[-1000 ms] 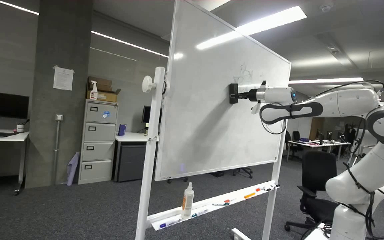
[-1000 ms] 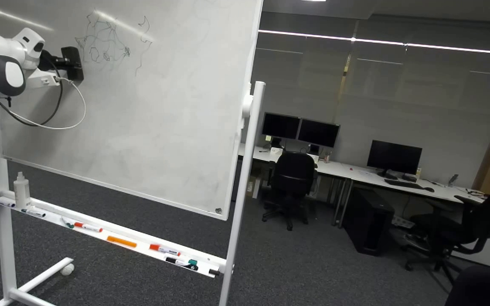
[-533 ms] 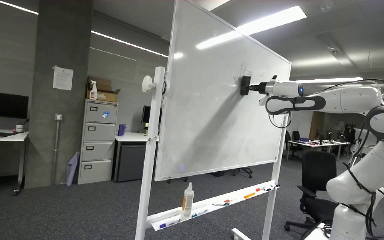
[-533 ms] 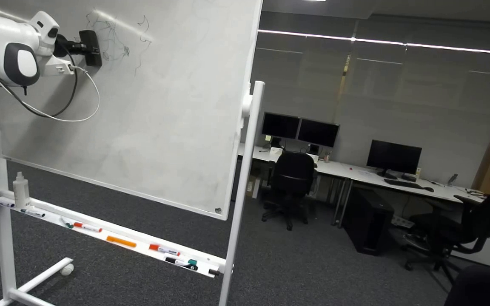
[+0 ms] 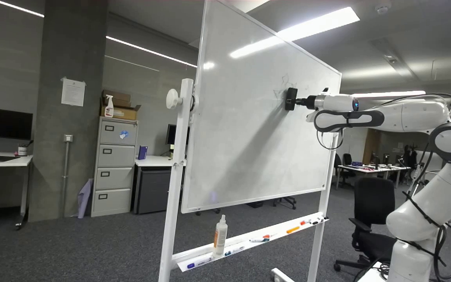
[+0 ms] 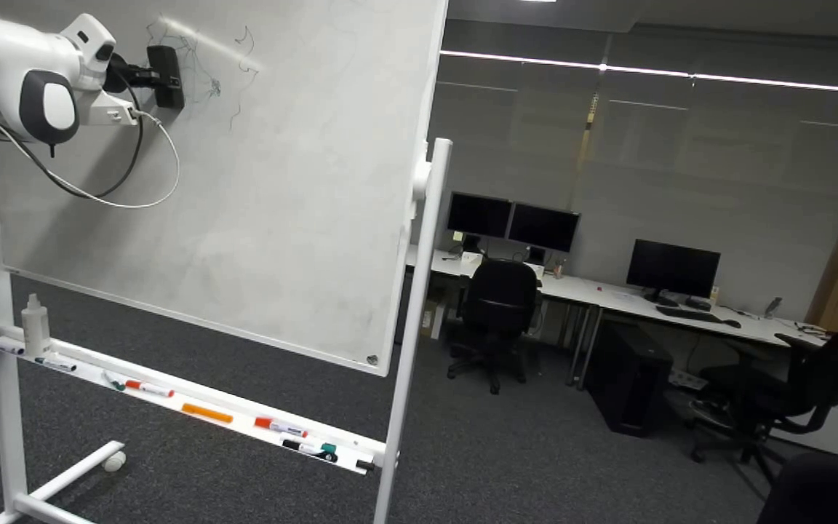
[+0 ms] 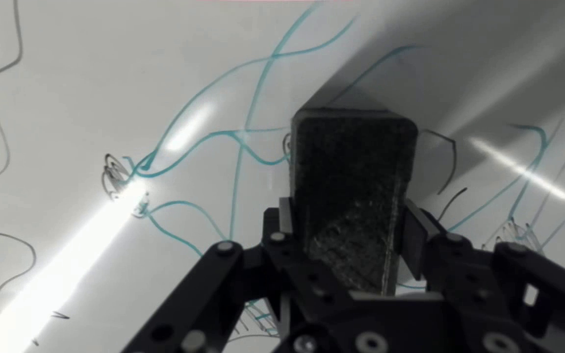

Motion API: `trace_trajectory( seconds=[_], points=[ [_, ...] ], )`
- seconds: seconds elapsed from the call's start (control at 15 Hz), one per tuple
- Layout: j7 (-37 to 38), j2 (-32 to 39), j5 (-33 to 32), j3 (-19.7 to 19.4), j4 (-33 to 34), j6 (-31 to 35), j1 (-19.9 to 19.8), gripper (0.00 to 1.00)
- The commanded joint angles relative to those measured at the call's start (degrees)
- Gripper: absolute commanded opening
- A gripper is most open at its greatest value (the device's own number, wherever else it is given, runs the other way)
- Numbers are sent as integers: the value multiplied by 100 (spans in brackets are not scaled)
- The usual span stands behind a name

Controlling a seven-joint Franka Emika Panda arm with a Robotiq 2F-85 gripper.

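Note:
My gripper [image 7: 348, 235] is shut on a black block-shaped eraser [image 7: 353, 162], with one finger on each side of it. In both exterior views the eraser [image 5: 291, 99] [image 6: 166, 76] stands upright against or very close to the whiteboard [image 5: 241, 145] [image 6: 244, 240]. I cannot tell if it touches the surface. Teal and black drawn lines [image 7: 243, 132] spread around the eraser in the wrist view. The same drawing [image 6: 197, 62] shows right of the eraser in an exterior view. The part of the board behind the eraser is hidden.
A tray [image 5: 249, 243] under the board holds a clear bottle [image 5: 220, 237], an orange marker [image 5: 293, 230] and several other markers. White posts [image 5: 176, 176] frame the board. A black chair [image 5: 374, 211] stands beside the arm's base. Desks with monitors [image 6: 481, 216] stand behind.
The gripper and the eraser have moved up and to the right in both exterior views, mostly in the first half second and only slightly since. The eraser stays held.

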Motion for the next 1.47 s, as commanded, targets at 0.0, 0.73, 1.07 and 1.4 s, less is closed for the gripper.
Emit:
trace_trajectory(
  seconds=[0.0, 0.73, 1.07, 1.4],
  points=[
    [-192, 302, -183, -75, 174, -36, 507, 30],
    [-602, 362, -494, 434, 72, -404, 600, 30],
    [-535, 57, -432, 444, 152, -660, 17, 30],
    [-478, -68, -344, 192, 111, -649, -423, 30]
  ],
)
